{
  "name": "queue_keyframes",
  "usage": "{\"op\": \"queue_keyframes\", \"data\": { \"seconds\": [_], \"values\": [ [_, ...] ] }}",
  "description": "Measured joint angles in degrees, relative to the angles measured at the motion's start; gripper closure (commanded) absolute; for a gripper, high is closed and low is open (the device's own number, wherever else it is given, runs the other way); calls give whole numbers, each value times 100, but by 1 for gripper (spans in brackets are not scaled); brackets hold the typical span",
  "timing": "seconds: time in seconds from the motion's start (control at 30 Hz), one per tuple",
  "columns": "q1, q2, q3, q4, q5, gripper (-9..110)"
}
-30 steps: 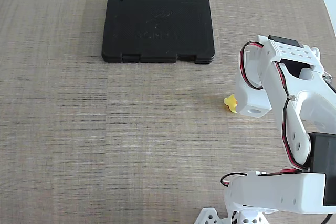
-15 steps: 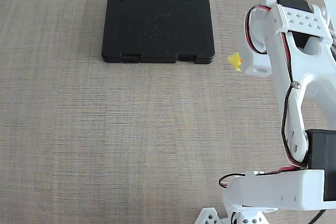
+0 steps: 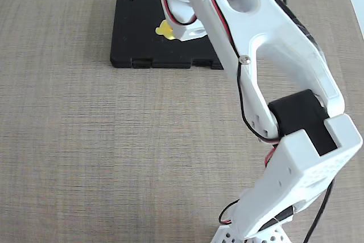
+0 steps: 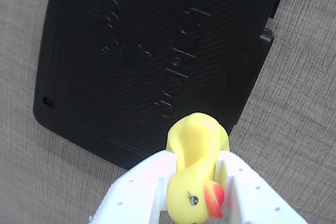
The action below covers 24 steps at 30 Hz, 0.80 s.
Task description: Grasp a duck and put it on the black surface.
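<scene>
A: We see the gripper (image 4: 197, 182) clamped on the duck (image 4: 195, 166) above the black surface (image 4: 131, 51).
B: From our fixed view, the arm (image 3: 273, 55) hides most of it.

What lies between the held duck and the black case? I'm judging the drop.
Nothing: in the wrist view the duck, clamped in the gripper, hangs over bare black case.

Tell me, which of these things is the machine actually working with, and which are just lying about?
In use: the duck, held in the gripper; the black case beneath it.

Just there: only the woven table surface; nothing else is lying about.
</scene>
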State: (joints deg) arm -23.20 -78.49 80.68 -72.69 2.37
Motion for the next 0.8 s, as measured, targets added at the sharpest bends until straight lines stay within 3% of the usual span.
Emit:
{"op": "queue_keyframes", "data": {
  "seconds": [0.4,0.8],
  "values": [
    [-26,1037,-308,809,0,83],
    [176,1354,-308,1512,26,82]
  ]
}}
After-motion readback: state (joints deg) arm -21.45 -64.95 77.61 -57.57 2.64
